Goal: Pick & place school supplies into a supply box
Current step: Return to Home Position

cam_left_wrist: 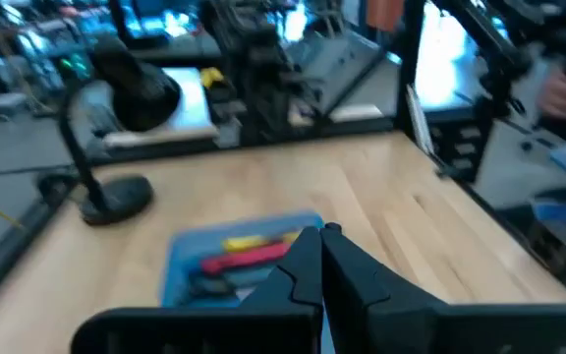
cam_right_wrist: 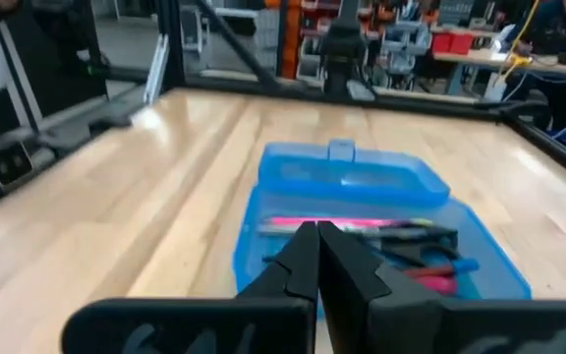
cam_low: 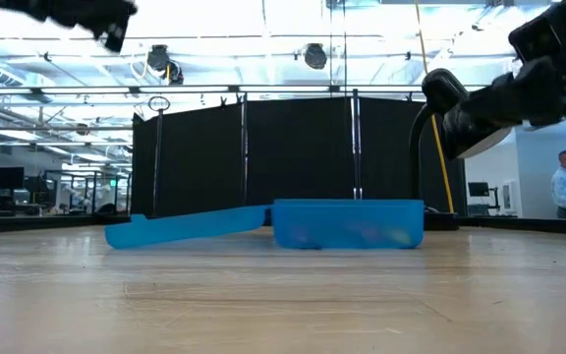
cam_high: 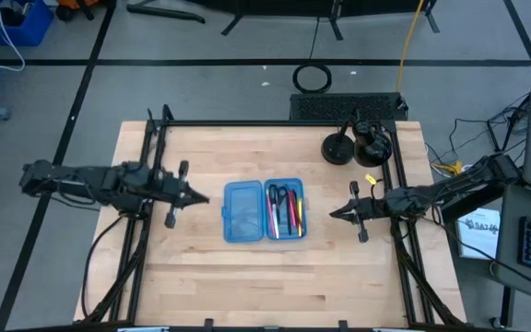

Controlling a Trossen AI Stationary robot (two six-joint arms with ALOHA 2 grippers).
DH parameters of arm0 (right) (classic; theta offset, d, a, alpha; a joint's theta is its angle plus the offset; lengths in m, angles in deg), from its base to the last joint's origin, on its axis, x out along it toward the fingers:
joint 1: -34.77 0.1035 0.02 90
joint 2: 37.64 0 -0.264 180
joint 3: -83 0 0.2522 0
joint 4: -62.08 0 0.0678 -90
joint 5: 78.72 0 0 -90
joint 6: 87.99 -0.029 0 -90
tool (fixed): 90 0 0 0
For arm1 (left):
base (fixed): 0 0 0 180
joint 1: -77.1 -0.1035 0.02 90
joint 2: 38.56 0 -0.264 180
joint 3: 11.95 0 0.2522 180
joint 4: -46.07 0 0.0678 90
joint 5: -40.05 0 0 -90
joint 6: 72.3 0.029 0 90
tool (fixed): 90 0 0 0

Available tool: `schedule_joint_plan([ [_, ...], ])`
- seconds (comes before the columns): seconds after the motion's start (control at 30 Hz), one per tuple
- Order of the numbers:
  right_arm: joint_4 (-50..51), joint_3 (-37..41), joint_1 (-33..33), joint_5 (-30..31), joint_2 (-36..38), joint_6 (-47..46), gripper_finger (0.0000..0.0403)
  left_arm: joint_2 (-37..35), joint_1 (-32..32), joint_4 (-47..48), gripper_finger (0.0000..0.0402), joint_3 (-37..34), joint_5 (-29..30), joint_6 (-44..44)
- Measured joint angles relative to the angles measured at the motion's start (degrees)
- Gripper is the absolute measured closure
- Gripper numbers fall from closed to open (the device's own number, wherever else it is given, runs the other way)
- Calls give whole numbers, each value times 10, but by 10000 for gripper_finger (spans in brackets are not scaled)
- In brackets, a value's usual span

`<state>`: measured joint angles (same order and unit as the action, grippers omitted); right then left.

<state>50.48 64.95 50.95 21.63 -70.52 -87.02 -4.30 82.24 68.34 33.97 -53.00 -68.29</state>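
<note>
Pencil case point(cam_high: 242, 212) of translucent blue plastic at middle of wooden table point(cam_high: 192, 277), opened flat: lid half on left, tray half on right. Inside right half, pens and pencils point(cam_high: 284, 210) side by side, pink, red and yellow among them. Left gripper point(cam_high: 206, 198) just left of case, raised above table, fingers pressed together, holds nothing. Right gripper point(cam_high: 332, 213) near right side of case, also closed on nothing, tip toward case.
</note>
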Motion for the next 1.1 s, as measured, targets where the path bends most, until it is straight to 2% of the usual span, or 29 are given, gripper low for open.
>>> schedule_joint_plan([
  [0.13, 14, 6, -10, -17, 34, 4, 403, -64, 34, -29, 398, -79, 5, 1],
  [0.27, 5, 9, -50, -116, 63, -3, 403, -113, 57, -33, 399, -119, 19, 27],
  [0.4, 6, 9, -116, -127, 71, -24, 403, -146, 51, -38, 400, -148, 28, 57],
  [0.53, 7, 9, -170, -183, 76, -35, 403, -166, 28, -51, 400, -186, -3, 69],
  [0.7, 14, 10, -215, -222, 98, -38, 403, -194, -6, -145, 400, -253, -54, 81],
  [0.93, 51, 9, -215, -221, 162, -80, 403, -230, -31, -160, 400, -294, -61, 53],
  [1.1, 162, -5, -165, -145, 226, -65, 403, -264, -21, -137, 400, -294, -48, 60],
])
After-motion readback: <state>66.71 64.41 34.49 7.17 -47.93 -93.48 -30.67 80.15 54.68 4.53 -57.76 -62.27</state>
